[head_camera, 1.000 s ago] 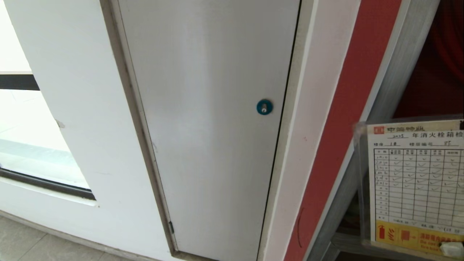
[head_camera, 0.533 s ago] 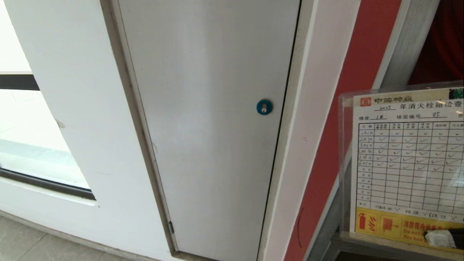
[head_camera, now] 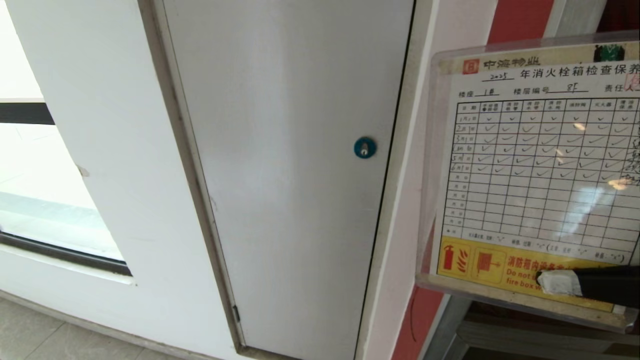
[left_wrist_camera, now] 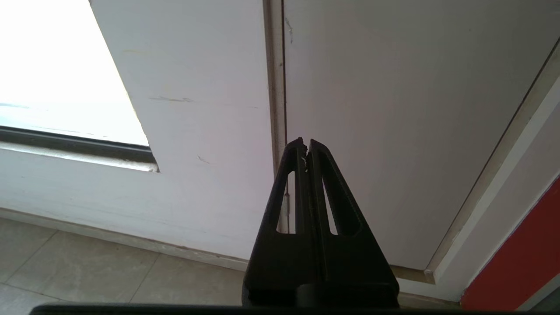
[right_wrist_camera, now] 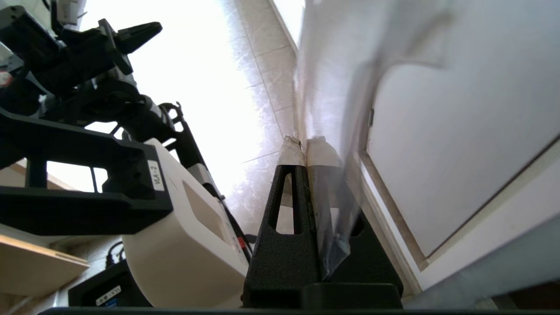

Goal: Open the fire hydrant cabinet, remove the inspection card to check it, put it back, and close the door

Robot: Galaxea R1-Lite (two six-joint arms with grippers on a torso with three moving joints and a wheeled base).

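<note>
The inspection card (head_camera: 540, 165), a white grid of ticks with a yellow bottom band in a clear sleeve, fills the right of the head view, face toward me. My right gripper (head_camera: 555, 283) is shut on its yellow lower edge, one white-taped fingertip lying over the band. In the right wrist view the card (right_wrist_camera: 332, 87) runs edge-on up from the right gripper (right_wrist_camera: 306, 151), pinched between the taped tips. Behind the card, a silver frame piece of the fire hydrant cabinet (head_camera: 575, 15) shows. The cabinet's door is out of view. My left gripper (left_wrist_camera: 306, 146) hangs shut and empty well above the floor.
A plain white door (head_camera: 290, 175) with a round blue lock (head_camera: 365, 148) fills the middle. A red wall strip (head_camera: 515, 20) runs beside the cabinet. A bright window (head_camera: 30, 200) is at left, floor tiles (head_camera: 40, 335) below. The robot's own body (right_wrist_camera: 175, 227) is close behind the right gripper.
The right gripper has lifted the card up and to the left, closer to the head camera, and it now covers more of the view. The left arm has not moved.
</note>
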